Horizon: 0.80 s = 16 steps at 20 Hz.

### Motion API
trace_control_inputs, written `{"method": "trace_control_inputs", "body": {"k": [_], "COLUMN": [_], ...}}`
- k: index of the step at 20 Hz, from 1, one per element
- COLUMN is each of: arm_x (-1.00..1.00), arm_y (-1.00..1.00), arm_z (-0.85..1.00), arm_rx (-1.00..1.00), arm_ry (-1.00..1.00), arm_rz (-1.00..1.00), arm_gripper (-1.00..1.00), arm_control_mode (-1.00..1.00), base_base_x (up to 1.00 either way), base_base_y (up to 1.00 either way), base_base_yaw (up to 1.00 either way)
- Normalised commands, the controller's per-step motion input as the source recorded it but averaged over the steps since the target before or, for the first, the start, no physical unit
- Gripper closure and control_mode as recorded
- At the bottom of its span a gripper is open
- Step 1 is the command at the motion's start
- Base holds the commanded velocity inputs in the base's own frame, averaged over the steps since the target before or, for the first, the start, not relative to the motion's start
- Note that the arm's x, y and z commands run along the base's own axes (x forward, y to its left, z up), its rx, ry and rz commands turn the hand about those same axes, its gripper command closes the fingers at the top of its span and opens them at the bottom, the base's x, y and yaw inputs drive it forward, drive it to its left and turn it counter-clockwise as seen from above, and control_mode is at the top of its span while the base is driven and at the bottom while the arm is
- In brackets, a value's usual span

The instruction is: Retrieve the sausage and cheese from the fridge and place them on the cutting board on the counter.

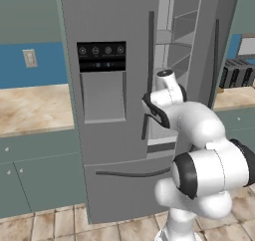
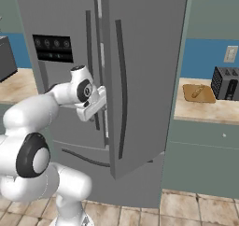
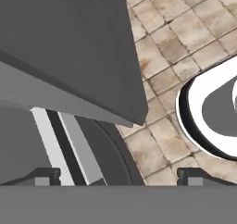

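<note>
Glossy white arm (image 1: pixel 199 135) of rounded segments with black joint rings, grey caps and two small dark fingertips (image 3: pixel 44 176).

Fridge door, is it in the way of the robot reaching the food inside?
Partly. The right fridge door stands ajar beside the open tool, leaving a narrow gap onto the shelves. No food is visible there.

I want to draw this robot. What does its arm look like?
The arm is glossy white, built from fat rounded tube pieces. Black rings mark the joints where the pieces meet. The hand is a white boxy block. The gripper has two small dark grey fingertips with squared tops. No cables can be seen.
</note>
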Motion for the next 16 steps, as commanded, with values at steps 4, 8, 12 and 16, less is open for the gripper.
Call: {"method": "trace_control_inputs", "body": {"k": [4, 8, 12, 16], "arm_x": [-0.16, -0.34, -0.19, 0.05], "arm_y": [-0.29, -0.38, -0.41, -0.55], "arm_z": [-0.16, -0.15, -0.11, 0.0], "arm_rx": [0.13, 0.12, 0.12, 0.11], "arm_ry": [-0.17, -0.16, -0.15, -0.04], "arm_rz": [-0.23, -0.19, -0.21, -0.26], "arm_gripper": [-1.0, -1.0, -1.0, -1.0], "arm_control_mode": [-1.0, -1.0, -1.0, -1.0], "base_base_x": [0.0, 0.0, 0.0, 0.0], "base_base_y": [0.0, 0.0, 0.0, 0.0], "base_base_yaw": [0.0, 0.0, 0.0, 0.0]}}
